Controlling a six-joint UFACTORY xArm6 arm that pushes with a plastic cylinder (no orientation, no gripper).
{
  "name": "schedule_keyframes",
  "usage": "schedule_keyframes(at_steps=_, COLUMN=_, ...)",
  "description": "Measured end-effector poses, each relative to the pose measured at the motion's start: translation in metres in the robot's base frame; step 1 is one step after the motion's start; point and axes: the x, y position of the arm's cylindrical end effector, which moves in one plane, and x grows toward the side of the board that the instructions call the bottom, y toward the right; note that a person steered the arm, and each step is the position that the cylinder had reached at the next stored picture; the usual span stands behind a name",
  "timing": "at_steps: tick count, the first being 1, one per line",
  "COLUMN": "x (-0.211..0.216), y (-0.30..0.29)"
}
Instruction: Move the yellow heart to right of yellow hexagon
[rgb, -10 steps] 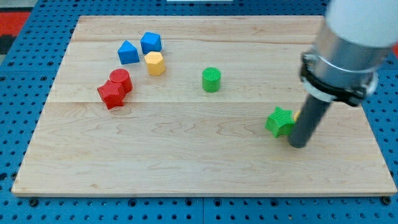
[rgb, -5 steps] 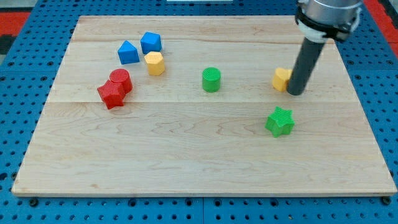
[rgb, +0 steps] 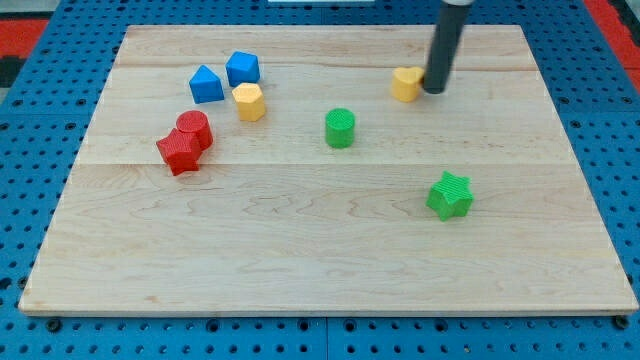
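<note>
Far to the view's left of my tip, we are seeing two red blocks (rgb: 184, 143) touching, two blue blocks (rgb: 224, 77) and the yellow hexagon (rgb: 249, 101). A green cylinder (rgb: 340, 128) is sitting lower left of it. The yellow heart (rgb: 406, 84) is touching my tip (rgb: 434, 90) on its left side. The tip is a bare rod, holding nothing. A green star (rgb: 450, 195) is lying well below it.

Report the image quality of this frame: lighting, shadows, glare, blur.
Camera view: lighting is even and soft across the wooden board, with no glare; blocks cast only faint shadows. The green star and yellow hexagon are sharp; the rod looks slightly soft, its top cut off by the frame. My tip sits against the right side of the yellow heart.
</note>
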Motion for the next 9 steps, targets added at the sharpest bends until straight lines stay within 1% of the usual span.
schedule_keyframes(at_steps=1, x=-0.006, y=-0.063)
schedule_keyframes(at_steps=2, x=-0.035, y=-0.054)
schedule_keyframes(at_steps=3, x=-0.027, y=-0.114)
schedule_keyframes(at_steps=4, x=-0.008, y=-0.161)
schedule_keyframes(at_steps=5, x=-0.008, y=-0.151)
schedule_keyframes(at_steps=7, x=-0.009, y=-0.162)
schedule_keyframes(at_steps=8, x=-0.053, y=-0.161)
schedule_keyframes(at_steps=9, x=-0.059, y=-0.183)
